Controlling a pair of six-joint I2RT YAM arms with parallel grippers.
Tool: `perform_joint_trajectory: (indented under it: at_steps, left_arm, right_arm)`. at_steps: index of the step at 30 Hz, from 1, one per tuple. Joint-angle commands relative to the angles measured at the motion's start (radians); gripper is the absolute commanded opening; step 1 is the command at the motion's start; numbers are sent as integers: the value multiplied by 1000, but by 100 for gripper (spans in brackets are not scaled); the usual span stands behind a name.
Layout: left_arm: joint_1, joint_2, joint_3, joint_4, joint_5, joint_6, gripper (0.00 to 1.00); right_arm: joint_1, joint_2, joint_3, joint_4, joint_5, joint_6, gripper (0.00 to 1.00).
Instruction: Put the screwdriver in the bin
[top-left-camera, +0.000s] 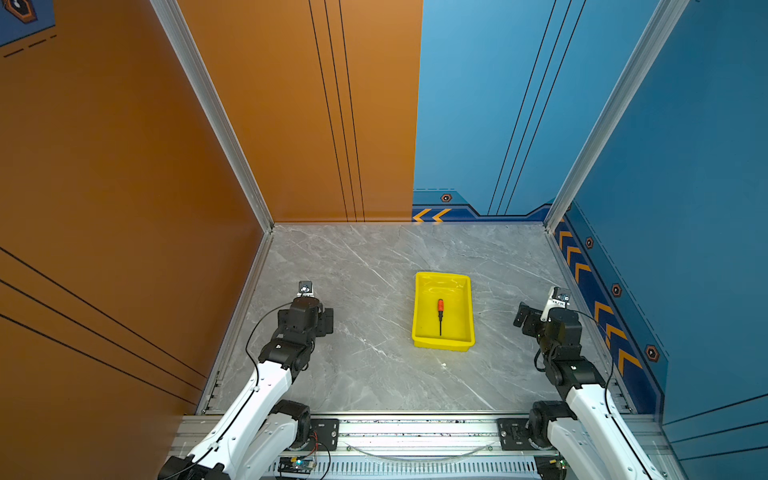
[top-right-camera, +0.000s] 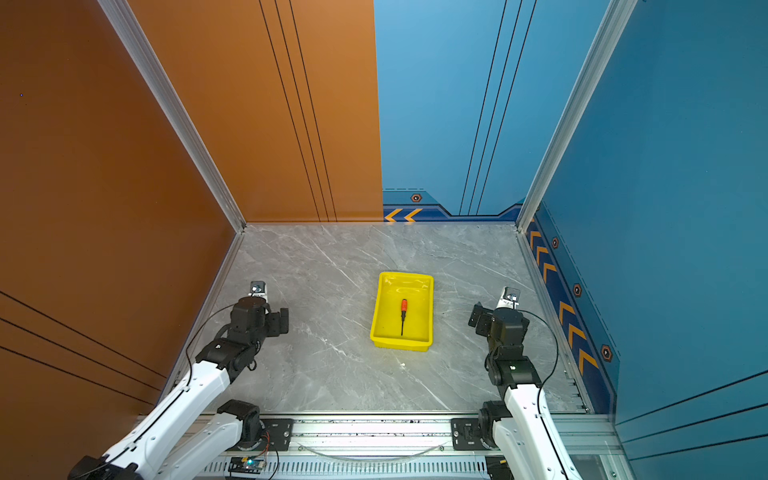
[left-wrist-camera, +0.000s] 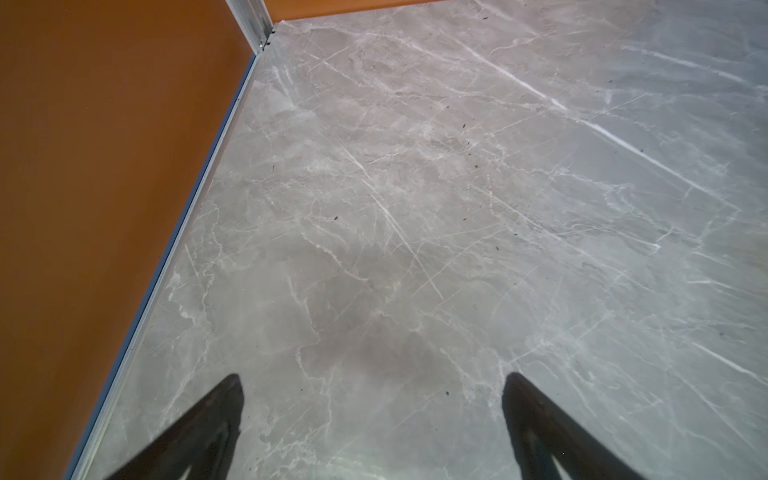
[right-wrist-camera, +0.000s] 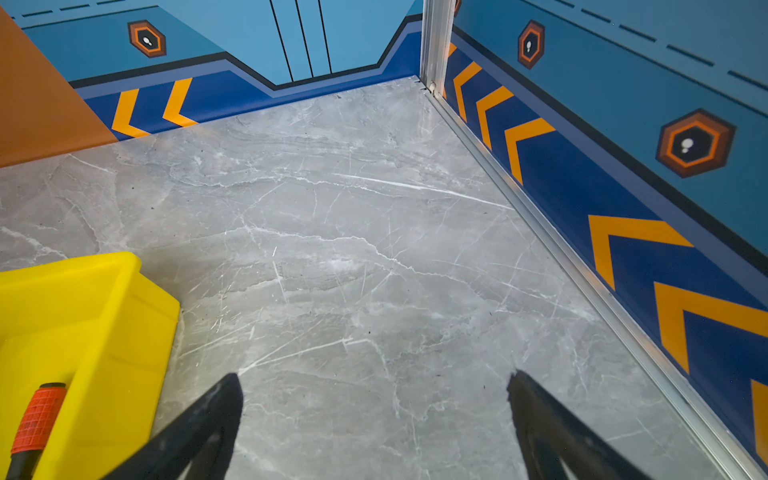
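In both top views the screwdriver (top-left-camera: 440, 311) (top-right-camera: 403, 311), with its orange handle and thin black shaft, lies flat inside the yellow bin (top-left-camera: 443, 344) (top-right-camera: 401, 345), handle toward the back wall. The right wrist view catches a corner of the bin (right-wrist-camera: 108, 316) and the screwdriver's orange handle (right-wrist-camera: 39, 415) inside it. My left gripper (left-wrist-camera: 374, 378) (top-left-camera: 326, 322) hovers open over bare table, well left of the bin. Open and holding nothing, my right gripper (right-wrist-camera: 374, 375) (top-left-camera: 524, 320) stands to the right of the bin.
The grey marble table (top-left-camera: 365, 374) is walled by orange panels (top-left-camera: 124, 208) on the left and back left and blue panels (top-left-camera: 685, 208) at the back right and right. A metal rail (top-left-camera: 415, 432) carrying both arm bases runs along the front edge.
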Motion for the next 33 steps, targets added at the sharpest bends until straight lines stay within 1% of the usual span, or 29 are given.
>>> perform_joint_trajectory:
  at_steps: [1, 3, 9, 12, 19, 22, 27, 29, 33]
  left_arm:
    - [26, -52, -88, 37, 16, 25, 98]
    - [24, -68, -130, 89, -53, 4, 98]
    - [39, -52, -169, 143, -97, -25, 98]
    - [55, -34, -190, 238, -74, -10, 98]
    - [92, 65, -218, 476, -57, 43, 98]
    - [118, 118, -233, 602, 4, 57, 98]
    - [131, 267, -212, 782, 54, 72, 98]
    - [136, 330, -193, 839, 78, 74, 98]
    - [143, 446, -154, 942, 131, 88, 98]
  right_arm:
    - [-6, -21, -54, -36, -10, -37, 100]
    - [-6, -16, -77, 16, -4, -40, 100]
    - [-6, 72, -105, 133, 9, -62, 100]
    - [-7, 104, -122, 233, 5, -67, 100]
    - [-19, 369, -60, 454, -36, -68, 100]
    - [-20, 473, -28, 543, -52, -68, 100]
    - [-25, 645, 36, 661, -49, -77, 100]
    - [-29, 691, 48, 720, -61, -70, 100]
    - [-34, 779, 90, 781, -67, -61, 100]
